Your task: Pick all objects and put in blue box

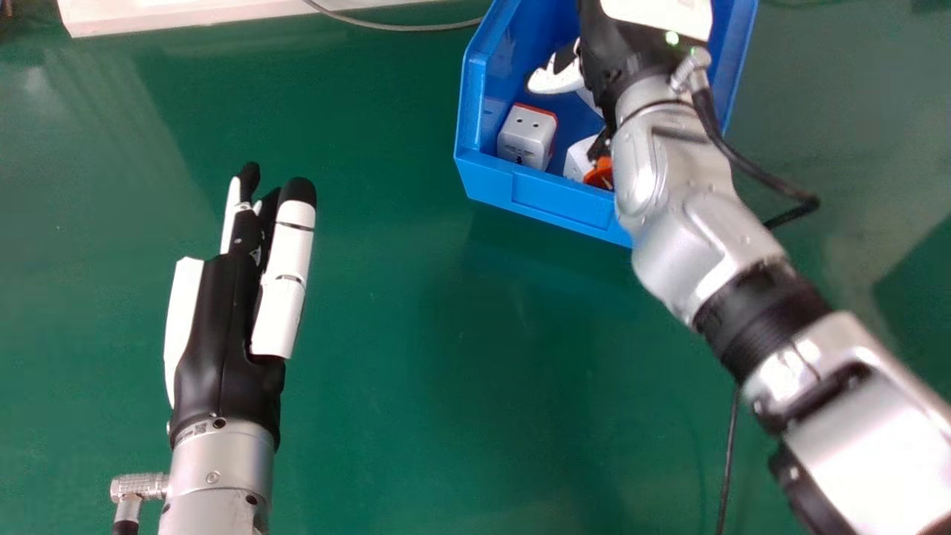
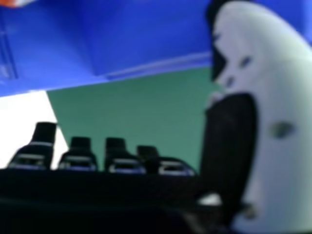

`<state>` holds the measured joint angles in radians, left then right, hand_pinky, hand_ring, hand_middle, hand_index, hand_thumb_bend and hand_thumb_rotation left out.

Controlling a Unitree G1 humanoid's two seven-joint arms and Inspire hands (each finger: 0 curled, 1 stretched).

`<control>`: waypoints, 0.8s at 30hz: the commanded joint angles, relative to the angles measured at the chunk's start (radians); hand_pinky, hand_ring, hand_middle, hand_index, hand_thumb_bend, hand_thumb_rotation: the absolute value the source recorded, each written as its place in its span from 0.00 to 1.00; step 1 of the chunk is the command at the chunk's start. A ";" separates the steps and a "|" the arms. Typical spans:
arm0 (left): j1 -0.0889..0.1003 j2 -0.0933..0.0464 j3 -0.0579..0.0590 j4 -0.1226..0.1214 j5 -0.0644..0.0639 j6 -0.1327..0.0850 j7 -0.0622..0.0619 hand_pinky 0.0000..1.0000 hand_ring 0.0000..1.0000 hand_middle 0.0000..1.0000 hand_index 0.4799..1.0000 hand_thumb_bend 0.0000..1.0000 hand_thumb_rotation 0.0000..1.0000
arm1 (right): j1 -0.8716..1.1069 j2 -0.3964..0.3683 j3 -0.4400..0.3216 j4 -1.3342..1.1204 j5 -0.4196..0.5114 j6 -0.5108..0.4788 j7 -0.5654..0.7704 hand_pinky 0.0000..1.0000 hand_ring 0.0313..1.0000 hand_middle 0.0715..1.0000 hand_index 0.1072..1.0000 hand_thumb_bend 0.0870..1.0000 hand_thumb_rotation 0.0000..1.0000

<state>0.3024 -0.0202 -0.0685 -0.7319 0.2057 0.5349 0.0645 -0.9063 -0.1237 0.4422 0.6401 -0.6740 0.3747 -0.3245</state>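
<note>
- So my right hand [image 1: 605, 41] is over the blue box [image 1: 553, 197], fingers [image 2: 80, 148] loosely open and nothing gripped afaict.
- White adapter with the red edge [image 1: 527, 137] sits inside, near the front left corner. Another white piece [image 1: 578, 157] and an orange bit [image 1: 600, 174] are right beside it, partly behind my arm; can't tell if they're one item.
- I'd call this the release-and-back-out step, probably late in the job.
- Tip: lift straight up first, then swing out. My forearm crosses the near wall, so a low exit could drag the box over the desk [image 1: 371, 416].
- Keep the thumb [image 2: 282, 122] wide so it doesn't hook anything.
- Left hand [image 1: 230, 319] just idles open over the desk, head view left.
</note>
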 commanded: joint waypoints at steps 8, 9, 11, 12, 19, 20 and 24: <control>-0.030 0.036 0.069 0.053 -0.034 -0.062 -0.019 0.92 0.96 0.96 0.98 0.44 0.97 | 0.455 0.004 -0.038 -0.810 -0.043 0.069 0.058 0.88 1.00 1.00 0.98 0.61 0.00; -0.033 0.039 0.076 0.057 -0.038 -0.065 -0.022 0.92 0.96 0.96 0.98 0.44 0.97 | 0.513 -0.005 -0.033 -0.878 -0.047 0.066 0.074 0.87 1.00 1.00 0.98 0.62 0.00; -0.038 0.044 0.093 0.067 -0.048 -0.071 -0.029 0.92 0.96 0.95 0.98 0.45 0.97 | 0.630 -0.028 -0.024 -1.008 -0.057 0.057 0.110 0.87 1.00 1.00 0.98 0.62 0.00; -0.040 0.049 0.103 0.071 -0.054 -0.074 -0.035 0.92 0.96 0.95 0.98 0.45 0.97 | 0.689 -0.041 -0.019 -1.071 -0.060 0.052 0.129 0.86 1.00 1.00 0.99 0.62 0.00; -0.042 0.082 0.173 0.109 -0.101 -0.115 -0.070 0.92 0.96 0.95 0.98 0.47 0.96 | 1.020 -0.084 -0.075 -1.311 0.090 -0.111 0.168 0.87 1.00 1.00 1.00 0.56 0.06; -0.041 0.088 0.184 0.117 -0.108 -0.125 -0.075 0.92 0.96 0.95 0.98 0.47 0.96 | 1.057 -0.083 -0.083 -1.319 0.114 -0.147 0.159 0.87 1.00 1.00 1.00 0.56 0.06; -0.042 0.114 0.234 0.165 -0.147 -0.179 -0.096 0.92 0.96 0.95 0.98 0.48 0.95 | 1.195 -0.068 -0.119 -1.313 0.217 -0.311 0.137 0.85 0.99 1.00 0.99 0.52 0.14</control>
<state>0.2619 0.0814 0.1455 -0.5725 0.0721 0.3925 -0.0232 0.2580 -0.2024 0.3349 -0.6509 -0.4806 0.1240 -0.1724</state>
